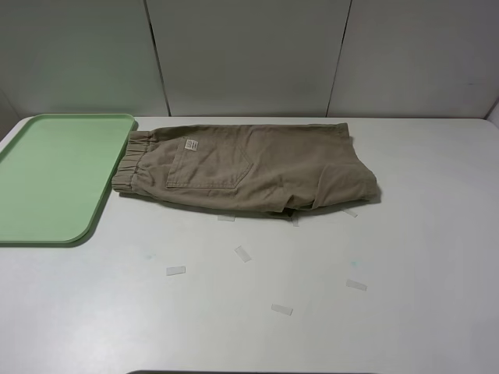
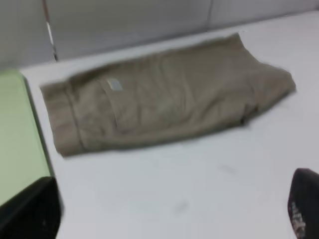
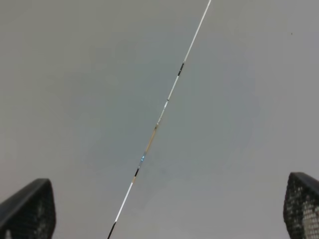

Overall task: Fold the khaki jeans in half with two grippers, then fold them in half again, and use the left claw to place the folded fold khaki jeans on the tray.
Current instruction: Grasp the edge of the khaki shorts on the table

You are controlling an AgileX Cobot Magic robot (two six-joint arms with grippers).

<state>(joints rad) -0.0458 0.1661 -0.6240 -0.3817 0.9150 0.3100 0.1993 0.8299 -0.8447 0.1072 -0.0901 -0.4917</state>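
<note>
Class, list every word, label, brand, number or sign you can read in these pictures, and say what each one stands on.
On the khaki jeans, the white label: faint marks, too small in the high view and too blurred in the left wrist view to read.
On the table, the tape strips: blank.
No other text shows.

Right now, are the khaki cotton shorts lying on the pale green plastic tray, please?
No, the khaki shorts lie on the white table, beside the green tray.
</note>
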